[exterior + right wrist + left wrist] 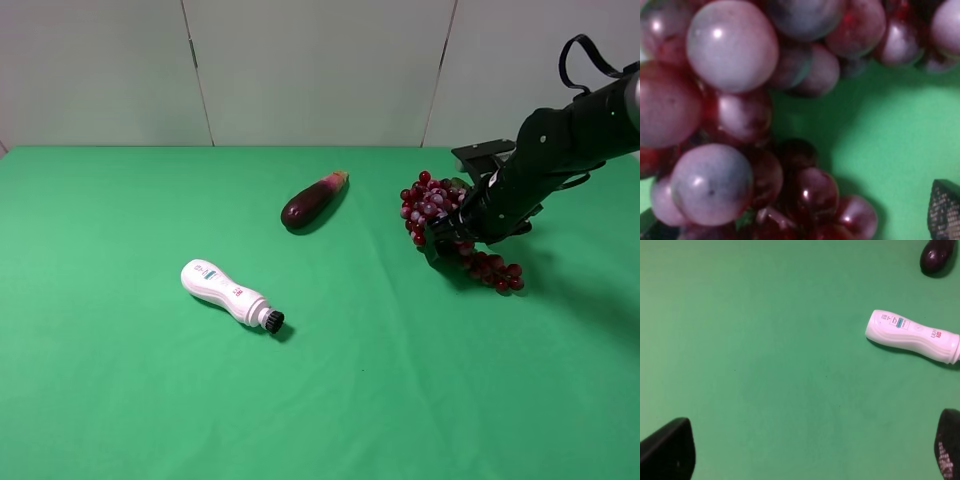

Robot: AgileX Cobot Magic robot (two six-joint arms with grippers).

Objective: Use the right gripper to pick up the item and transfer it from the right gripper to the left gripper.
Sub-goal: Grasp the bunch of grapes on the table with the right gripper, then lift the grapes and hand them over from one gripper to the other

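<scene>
The green worktop (pixel 150 400) carried everything. The bulky black right arm (pixel 570 130) reached in from the right of the high view and came down over the middle of the grapes (pixel 428 205).

The bunch lay on the right side of the worktop, well apart from the other things. Its long axis ran on a slant. The thick, rounded end pointed toward the far side and the eggplant, and the thin tail pointed toward the near right. Only the high view took in this whole length.

The right wrist view showed the berries so close that they filled most of it. A strip of green lay between them and one black pad (pixel 945 210) at the edge. By that view the right pincer (pixel 458 232) stood spread around the bunch, and the pad in view was clear of it.

The white bottle (pixel 228 293) lay left of centre, its black tip toward the near right. The dark eggplant (pixel 313 200) lay further back, between bottle and grapes.

Only the left wrist view showed the left pincer (pixel 807 455), spread wide over bare green and holding nothing, with the bottle and the eggplant's end beyond it.
</scene>
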